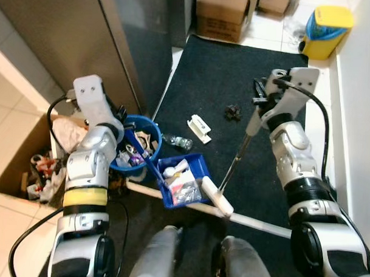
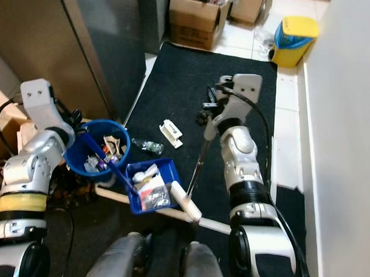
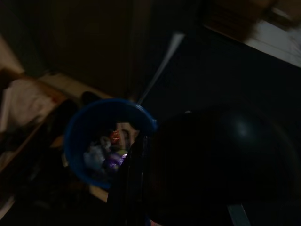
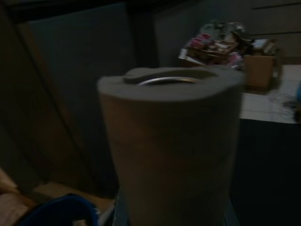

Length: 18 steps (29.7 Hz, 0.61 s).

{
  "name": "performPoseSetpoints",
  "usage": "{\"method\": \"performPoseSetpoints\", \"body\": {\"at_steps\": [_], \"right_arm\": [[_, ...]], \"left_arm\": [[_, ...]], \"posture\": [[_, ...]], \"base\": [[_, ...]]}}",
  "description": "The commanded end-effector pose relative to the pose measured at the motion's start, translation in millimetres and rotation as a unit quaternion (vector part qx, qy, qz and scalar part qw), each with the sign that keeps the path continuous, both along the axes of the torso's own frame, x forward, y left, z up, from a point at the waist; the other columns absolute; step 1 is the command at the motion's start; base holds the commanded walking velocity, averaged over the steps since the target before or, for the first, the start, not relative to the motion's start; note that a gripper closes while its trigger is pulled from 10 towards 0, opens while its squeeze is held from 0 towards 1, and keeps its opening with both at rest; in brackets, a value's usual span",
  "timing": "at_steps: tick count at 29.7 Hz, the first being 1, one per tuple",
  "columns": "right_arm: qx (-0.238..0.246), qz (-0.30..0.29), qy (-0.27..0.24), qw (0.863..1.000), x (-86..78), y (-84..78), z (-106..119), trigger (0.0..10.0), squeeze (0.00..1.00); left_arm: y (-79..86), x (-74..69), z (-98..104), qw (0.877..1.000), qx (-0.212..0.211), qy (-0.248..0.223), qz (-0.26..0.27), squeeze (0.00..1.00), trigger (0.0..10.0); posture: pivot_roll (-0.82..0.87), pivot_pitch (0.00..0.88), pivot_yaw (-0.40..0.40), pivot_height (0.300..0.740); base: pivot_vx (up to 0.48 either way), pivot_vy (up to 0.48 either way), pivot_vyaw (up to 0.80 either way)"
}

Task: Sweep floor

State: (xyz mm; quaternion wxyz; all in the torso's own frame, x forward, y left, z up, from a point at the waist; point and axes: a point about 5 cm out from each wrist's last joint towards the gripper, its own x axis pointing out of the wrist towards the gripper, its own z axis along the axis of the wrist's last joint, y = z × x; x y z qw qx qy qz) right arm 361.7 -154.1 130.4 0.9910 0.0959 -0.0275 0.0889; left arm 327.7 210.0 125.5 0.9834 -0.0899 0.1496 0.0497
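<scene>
A mat [image 1: 235, 85] lies on the floor ahead of the robot. On its near left part sits a dustpan [image 1: 182, 180] with scraps in it, and just left of that stands a bucket [image 1: 134, 144] holding more rubbish. A broom [image 1: 236, 161] slants from the right gripper [image 1: 259, 101] down to its head, which lies just right of the dustpan. A long pole [image 1: 255, 222] lies across the floor nearer the robot than the dustpan. Beyond the dustpan a bottle [image 1: 176, 142], a small clip-like piece [image 1: 199, 128] and a clump of debris [image 1: 233, 112] lie on the mat. Far left sits an open box [image 1: 26, 163]; behind the mat stand a carton [image 1: 224, 15] and, to its right, a bin [image 1: 325, 31].
</scene>
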Motion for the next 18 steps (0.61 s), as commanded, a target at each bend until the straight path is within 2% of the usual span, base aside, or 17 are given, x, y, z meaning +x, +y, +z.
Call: {"method": "performPoseSetpoints", "body": {"at_steps": [1, 18], "right_arm": [[0.002, -0.001, 0.013, 1.0, -1.3, 0.7, -6.1, 10.0, 0.0], [0.001, -0.003, 0.013, 1.0, -0.4, -0.1, -5.5, 10.0, 0.0]], "left_arm": [[3.3, 3.5, 14.4, 0.999, -0.003, -0.032, 0.005, 0.0, 10.0], [1.9, 3.9, 14.5, 1.0, 0.004, -0.03, -0.001, 0.0, 10.0]], "posture": [[0.0, 0.044, 0.025, 0.74], [0.0, 0.041, 0.025, 0.74]], "base": [[0.0, 0.0, 0.79], [0.0, 0.0, 0.79]]}}
